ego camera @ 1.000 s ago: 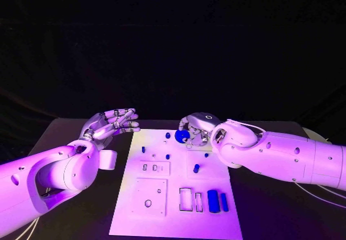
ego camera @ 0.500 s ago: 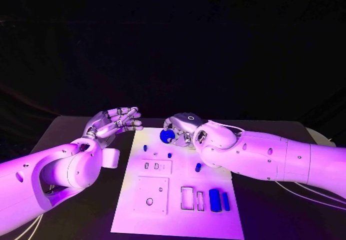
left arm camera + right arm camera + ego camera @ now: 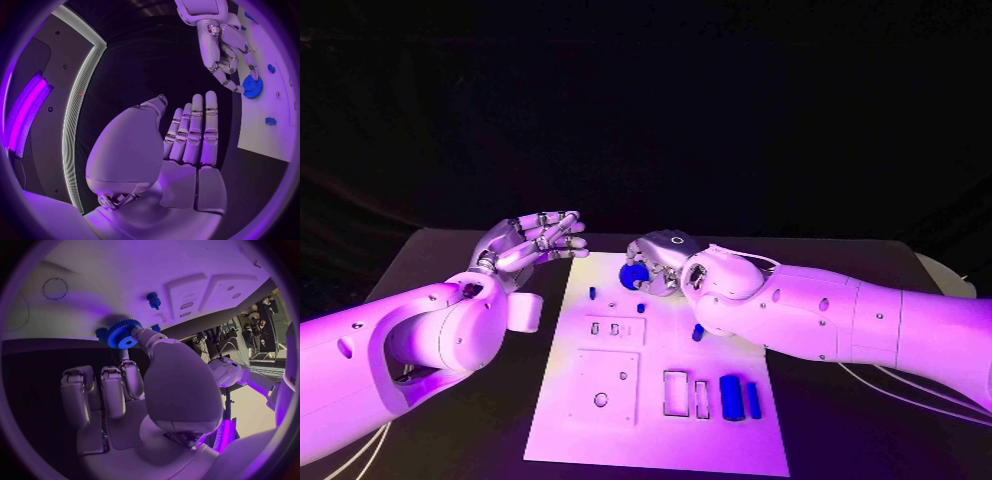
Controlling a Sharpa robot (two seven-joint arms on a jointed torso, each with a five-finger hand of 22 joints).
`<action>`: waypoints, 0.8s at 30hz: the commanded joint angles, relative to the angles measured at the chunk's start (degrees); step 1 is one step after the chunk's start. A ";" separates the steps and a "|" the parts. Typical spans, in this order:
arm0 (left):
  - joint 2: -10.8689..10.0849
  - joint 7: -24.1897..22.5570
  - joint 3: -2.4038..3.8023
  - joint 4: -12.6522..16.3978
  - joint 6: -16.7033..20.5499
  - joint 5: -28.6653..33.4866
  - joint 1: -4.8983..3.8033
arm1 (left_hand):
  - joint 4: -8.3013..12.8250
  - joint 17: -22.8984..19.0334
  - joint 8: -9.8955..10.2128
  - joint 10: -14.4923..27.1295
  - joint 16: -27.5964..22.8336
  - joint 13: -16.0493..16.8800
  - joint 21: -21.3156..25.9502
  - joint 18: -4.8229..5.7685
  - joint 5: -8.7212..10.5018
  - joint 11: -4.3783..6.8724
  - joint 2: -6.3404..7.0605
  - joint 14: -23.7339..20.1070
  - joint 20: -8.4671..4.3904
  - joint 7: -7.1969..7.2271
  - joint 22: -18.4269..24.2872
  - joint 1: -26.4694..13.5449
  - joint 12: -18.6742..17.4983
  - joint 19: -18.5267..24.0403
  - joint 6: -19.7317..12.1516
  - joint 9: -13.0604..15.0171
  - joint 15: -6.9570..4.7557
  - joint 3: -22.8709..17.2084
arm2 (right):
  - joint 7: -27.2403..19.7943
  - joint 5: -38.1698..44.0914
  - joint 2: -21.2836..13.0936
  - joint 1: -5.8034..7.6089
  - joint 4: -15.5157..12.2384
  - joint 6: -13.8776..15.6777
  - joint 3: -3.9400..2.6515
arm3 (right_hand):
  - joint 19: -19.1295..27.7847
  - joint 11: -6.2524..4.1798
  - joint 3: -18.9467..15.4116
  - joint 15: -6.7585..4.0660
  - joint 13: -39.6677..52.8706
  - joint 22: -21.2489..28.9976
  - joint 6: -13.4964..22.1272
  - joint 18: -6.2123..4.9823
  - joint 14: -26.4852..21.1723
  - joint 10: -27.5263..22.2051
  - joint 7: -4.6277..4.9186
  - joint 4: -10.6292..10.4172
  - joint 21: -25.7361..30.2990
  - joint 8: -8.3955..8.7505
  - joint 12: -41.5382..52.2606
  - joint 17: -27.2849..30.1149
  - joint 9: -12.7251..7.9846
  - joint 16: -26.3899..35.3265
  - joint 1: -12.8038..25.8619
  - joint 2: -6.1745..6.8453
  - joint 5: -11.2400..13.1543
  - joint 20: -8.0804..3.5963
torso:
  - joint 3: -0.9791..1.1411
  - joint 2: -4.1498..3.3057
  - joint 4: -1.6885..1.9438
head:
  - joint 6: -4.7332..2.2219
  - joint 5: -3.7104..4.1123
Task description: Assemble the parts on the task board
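Note:
The white task board lies in the middle of the black table. Near the board's far left corner, my right hand pinches a blue toothed gear between thumb and finger. The right wrist view shows the gear held just above the board, close to a blue peg. Left of the board's far corner, my left hand hovers open and holds nothing. In the left wrist view its fingers are straight, with the right hand and gear beyond them.
Small blue pegs stand on the board. Two long blue pieces lie near its front right, beside two rectangular pockets. White cables trail on the table at the right.
My right hand has carried the blue gear to the left, towards the board's far left corner. The left hand has hardly moved.

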State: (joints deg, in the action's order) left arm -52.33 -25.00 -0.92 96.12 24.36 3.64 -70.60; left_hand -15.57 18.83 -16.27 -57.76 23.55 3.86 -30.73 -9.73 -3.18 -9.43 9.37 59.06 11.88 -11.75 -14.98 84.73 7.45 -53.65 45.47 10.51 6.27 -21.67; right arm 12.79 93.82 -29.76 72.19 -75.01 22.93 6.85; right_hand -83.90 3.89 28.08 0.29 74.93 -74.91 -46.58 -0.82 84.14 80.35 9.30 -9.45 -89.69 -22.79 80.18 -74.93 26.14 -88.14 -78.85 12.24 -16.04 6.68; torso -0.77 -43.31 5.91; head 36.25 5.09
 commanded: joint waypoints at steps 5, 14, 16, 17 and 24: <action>0.02 -0.30 0.05 0.15 -1.00 -0.32 -0.13 | 0.00 0.07 0.37 -0.16 0.01 -0.07 -0.37 -0.62 0.18 -0.18 0.02 -0.42 -0.12 -1.03 -0.06 0.56 -0.33 -0.04 -0.13 -0.09 0.03 -0.23 | -0.37 0.79 0.13 -0.19 0.17 -2.49 0.05 | -6.10 0.08 0.37 -0.32 4.11 -15.09 -0.99 0.82 4.79 0.46 -0.52 0.03 -0.31 -0.21 0.33 -9.94 -0.01 -0.25 0.41 -0.11 0.53 -0.44 | 0.03 -0.01 -0.18 | 0.11 -0.06; -0.02 -0.24 0.05 0.19 -0.98 -0.32 -0.13 | 0.00 0.16 0.42 -0.14 -0.01 -0.07 -0.51 -0.61 0.19 -0.17 0.00 -0.48 -0.13 -1.02 -0.15 0.54 -0.44 0.04 -0.18 -0.11 0.03 -0.32 | 0.46 0.94 0.71 -0.23 1.13 -2.13 0.07 | -6.10 0.47 0.77 -0.06 2.81 -15.09 0.43 0.82 4.74 -0.79 0.01 -0.04 -0.31 1.24 -0.92 -9.76 -0.75 -0.19 1.36 0.33 1.11 -0.32 | 0.01 0.03 -0.05 | -0.06 0.05; -0.04 -0.22 0.05 0.19 -0.98 -0.32 -0.13 | 0.00 0.16 0.42 -0.14 -0.01 -0.07 -0.51 -0.61 0.19 -0.17 0.00 -0.48 -0.13 -1.02 -0.15 0.54 -0.44 0.04 -0.18 -0.11 0.03 -0.32 | 0.59 0.96 0.88 -0.23 1.41 -1.97 0.07 | -6.10 1.19 0.75 0.52 1.99 -15.09 3.30 0.82 4.76 -1.60 0.86 -0.35 -0.31 3.30 -1.70 -9.86 -1.63 -0.23 2.27 0.63 2.01 0.07 | 0.00 0.02 -0.07 | -0.08 0.05; -0.05 -0.21 0.05 0.20 -0.98 -0.32 -0.13 | 0.00 0.16 0.42 -0.14 -0.01 -0.07 -0.51 -0.61 0.19 -0.17 0.00 -0.48 -0.13 -1.02 -0.15 0.54 -0.44 0.04 -0.18 -0.11 0.03 -0.32 | 0.63 0.94 1.00 -0.23 1.58 -1.92 0.07 | -6.10 1.41 0.78 0.70 1.80 -15.09 3.92 0.82 4.76 -1.81 1.05 -0.33 -0.31 3.83 -1.88 -9.91 -1.84 -0.25 2.34 0.64 2.29 0.23 | 0.01 0.00 -0.06 | -0.07 0.06; -0.08 -0.16 0.05 0.23 -0.98 -0.32 -0.14 | 0.00 0.17 0.43 -0.12 -0.02 -0.08 -0.54 -0.61 0.19 -0.18 0.01 -0.49 -0.13 -1.02 -0.16 0.53 -0.47 0.05 -0.20 -0.12 0.04 -0.33 | 0.31 0.46 1.46 -0.23 2.15 -2.22 0.09 | -6.10 2.39 -1.74 1.69 -0.10 -15.09 6.67 0.82 4.78 -3.74 1.97 -1.90 -0.31 6.63 -3.60 -10.10 -2.92 -0.34 4.74 0.99 4.95 1.32 | 0.00 0.02 -0.05 | -0.03 0.02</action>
State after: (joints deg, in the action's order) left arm -52.47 -24.89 -0.91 96.20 24.34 3.63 -70.60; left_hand -15.57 18.93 -16.05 -57.76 23.55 3.86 -31.05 -9.73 -3.18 -9.43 9.37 59.06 11.88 -11.75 -15.08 84.73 7.14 -53.65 45.47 10.45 6.27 -21.67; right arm 12.99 93.85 -28.40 71.97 -72.92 21.58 6.94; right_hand -83.89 6.16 26.83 1.54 74.91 -74.94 -40.20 -0.82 83.92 76.86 10.75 -11.14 -89.69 -16.36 76.85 -74.91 23.29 -88.14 -74.47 13.25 -11.29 7.53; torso -0.76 -43.30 5.85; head 36.18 5.15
